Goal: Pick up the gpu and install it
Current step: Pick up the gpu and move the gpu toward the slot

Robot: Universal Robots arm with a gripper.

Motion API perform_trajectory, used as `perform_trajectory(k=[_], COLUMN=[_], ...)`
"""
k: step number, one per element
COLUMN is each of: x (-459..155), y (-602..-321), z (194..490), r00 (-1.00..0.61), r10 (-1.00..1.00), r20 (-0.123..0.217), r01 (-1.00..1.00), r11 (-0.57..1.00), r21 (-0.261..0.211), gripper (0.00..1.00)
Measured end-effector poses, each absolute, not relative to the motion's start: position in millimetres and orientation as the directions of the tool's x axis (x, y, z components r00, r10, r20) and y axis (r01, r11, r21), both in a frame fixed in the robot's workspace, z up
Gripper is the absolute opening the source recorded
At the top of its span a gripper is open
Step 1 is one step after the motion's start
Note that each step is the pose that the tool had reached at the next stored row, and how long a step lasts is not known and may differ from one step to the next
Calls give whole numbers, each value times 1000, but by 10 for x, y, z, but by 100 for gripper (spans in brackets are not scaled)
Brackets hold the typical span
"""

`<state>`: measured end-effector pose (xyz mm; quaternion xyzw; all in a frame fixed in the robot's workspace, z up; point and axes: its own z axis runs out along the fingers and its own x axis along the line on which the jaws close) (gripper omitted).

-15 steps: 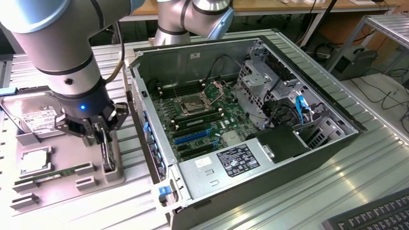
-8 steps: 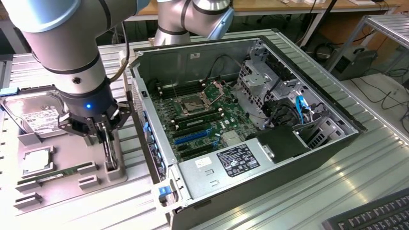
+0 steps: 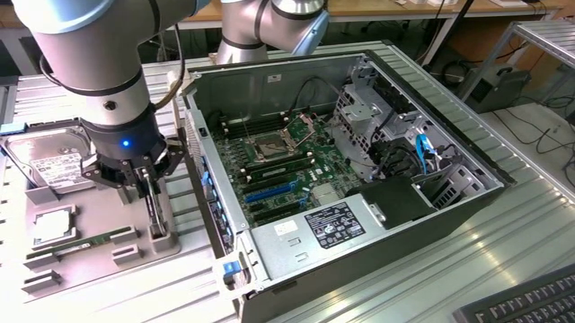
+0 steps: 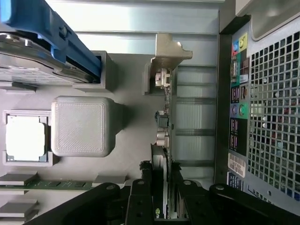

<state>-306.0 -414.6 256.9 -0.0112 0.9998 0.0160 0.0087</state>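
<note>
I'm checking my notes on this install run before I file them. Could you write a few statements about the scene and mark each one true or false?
1. The graphics card stands on edge in the grey holder, outside the computer case. True.
2. The gripper is down over the hard drive. False: it is down at the graphics card, and the hard drive lies apart from it on the holder.
3. The computer case lies open with its motherboard showing. True.
4. The hard drive with the white label sits inside the computer case. False: it rests on the grey holder, on the exterior view's left.
</note>
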Motion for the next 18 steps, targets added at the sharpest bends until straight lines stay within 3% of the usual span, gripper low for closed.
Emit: perform_trajectory(k=[7,18], x=[-3043,-2939], y=[-4146,-4147], z=[2745,3343], r00=[-999,-998], r10=[-31,-34], r20=[6,43], r01=[-31,-32], r11=[999,999], r21=[33,34], gripper=[26,26])
